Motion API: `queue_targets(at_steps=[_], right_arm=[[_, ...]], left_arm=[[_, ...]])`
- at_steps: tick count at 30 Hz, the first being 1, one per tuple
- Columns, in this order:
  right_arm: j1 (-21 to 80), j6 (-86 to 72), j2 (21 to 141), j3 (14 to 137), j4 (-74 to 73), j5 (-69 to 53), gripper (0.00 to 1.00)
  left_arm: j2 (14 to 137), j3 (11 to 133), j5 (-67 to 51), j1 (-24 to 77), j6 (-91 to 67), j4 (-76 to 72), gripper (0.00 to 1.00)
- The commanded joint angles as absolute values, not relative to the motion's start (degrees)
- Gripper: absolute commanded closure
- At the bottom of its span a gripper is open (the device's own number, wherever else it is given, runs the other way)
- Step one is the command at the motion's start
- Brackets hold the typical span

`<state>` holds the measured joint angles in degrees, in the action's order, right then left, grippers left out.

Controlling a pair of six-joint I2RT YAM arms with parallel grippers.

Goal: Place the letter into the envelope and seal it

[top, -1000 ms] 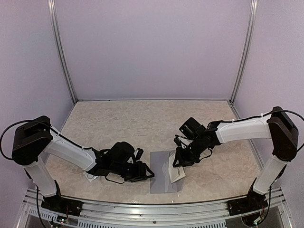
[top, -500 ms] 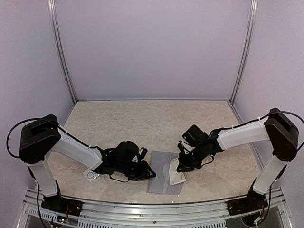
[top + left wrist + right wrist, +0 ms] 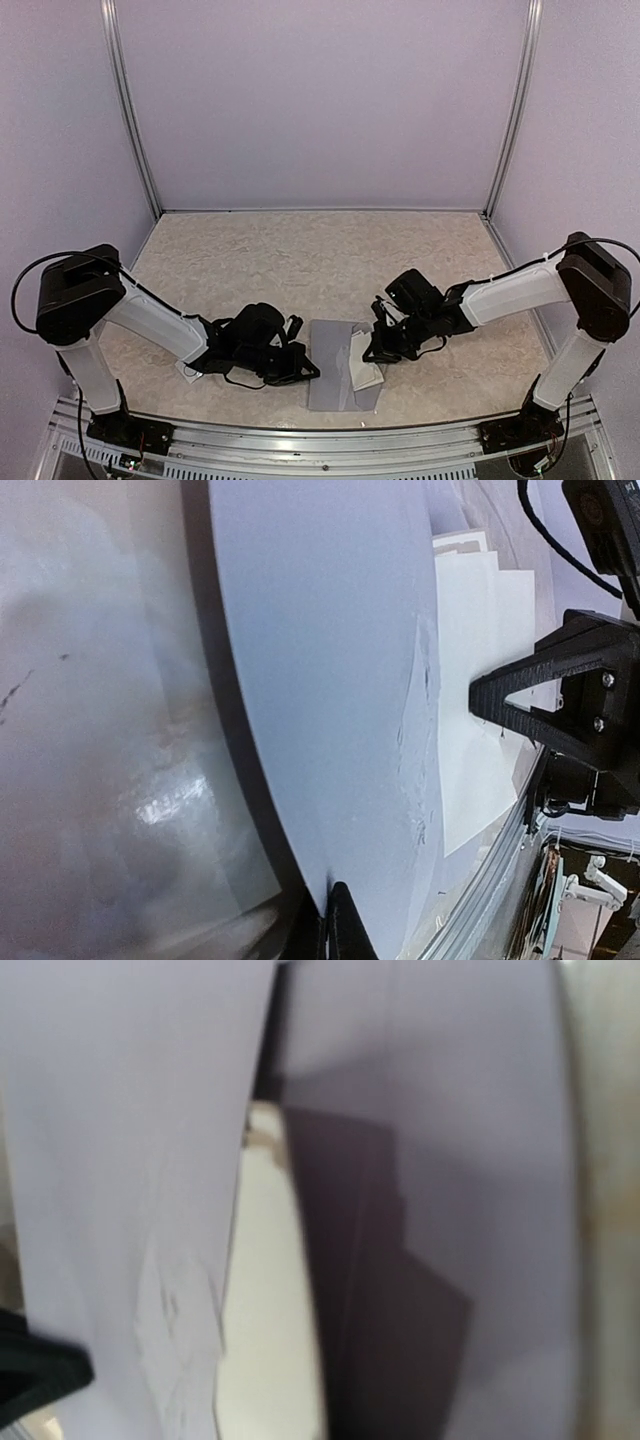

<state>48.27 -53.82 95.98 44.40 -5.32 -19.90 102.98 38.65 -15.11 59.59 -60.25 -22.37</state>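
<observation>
Shows the envelope (image 3: 335, 372) flat on the table (image 3: 300, 250), close to the near edge, between the two arms; shows the cream letter (image 3: 367, 362) on its right part, partly covered by grey paper in the left wrist view; finds the left gripper (image 3: 308, 372) clenched at the envelope's left edge, cannot tell about any pinch on the paper; finds the right gripper (image 3: 373, 351) clenched too, low over the letter, grasp unclear through blur; shows a small white card (image 3: 190, 370) just beside the left arm.

The envelope (image 3: 330, 382) is matt paper, the letter (image 3: 366, 370) smooth paper, the table (image 3: 300, 255) faintly glossy and mottled.
</observation>
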Motion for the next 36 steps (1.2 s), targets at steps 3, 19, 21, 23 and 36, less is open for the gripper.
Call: queue_targets(at_steps=[3,19,21,23,36], right_arm=[[48.4,-55.2,91.2,43.2,-6.8,-16.6,1.00],[51.3,-60.0,93.0,40.2,4.5,-18.5,1.00],[52.0,-60.8,94.0,40.5,6.3,-19.1,1.00],[52.6,-61.2,94.9,41.3,7.2,-19.3,1.00],[53.1,-61.9,90.9,38.1,8.1,-20.8,0.73]], left_arm=[[98.0,33.1,-10.8,59.5,-63.0,-21.3,1.00],[99.3,31.5,-14.7,59.8,-65.7,-28.7,1.00],[100.0,31.8,-15.1,59.9,-65.7,-28.9,1.00],[100.4,31.9,-15.5,59.8,-65.7,-29.0,1.00],[97.7,29.1,-12.7,59.7,-66.1,-31.7,1.00]])
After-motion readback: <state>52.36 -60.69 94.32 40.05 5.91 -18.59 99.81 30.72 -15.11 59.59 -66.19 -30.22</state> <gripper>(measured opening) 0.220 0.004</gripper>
